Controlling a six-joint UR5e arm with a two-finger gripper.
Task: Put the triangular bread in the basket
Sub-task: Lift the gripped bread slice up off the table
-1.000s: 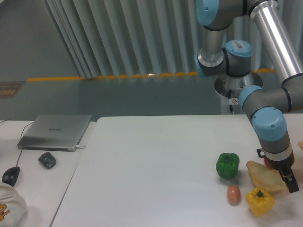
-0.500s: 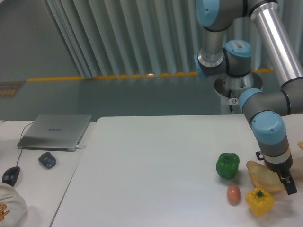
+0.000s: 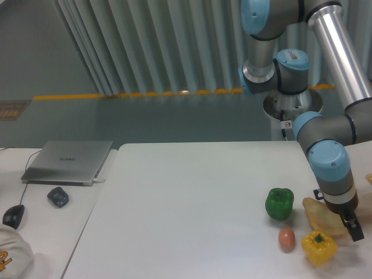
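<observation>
The triangular bread (image 3: 317,213) is a golden-tan wedge lying on the white table at the right, between the green pepper and the yellow pepper. My gripper (image 3: 350,225) hangs low over the bread's right end. One dark finger (image 3: 355,230) shows beside the bread and the wrist hides the other, so how the jaws stand is unclear. A small pale tan sliver at the right edge of the frame is the basket (image 3: 369,178).
A green bell pepper (image 3: 279,203), a small brown egg-shaped thing (image 3: 286,238) and a yellow bell pepper (image 3: 318,247) crowd round the bread. On the left side table lie a laptop (image 3: 68,161), a dark small object (image 3: 57,196) and a mouse (image 3: 13,215).
My wrist and gripper have sunk a little and shifted slightly left over the bread's right end. The bread and the peppers lie where they were.
</observation>
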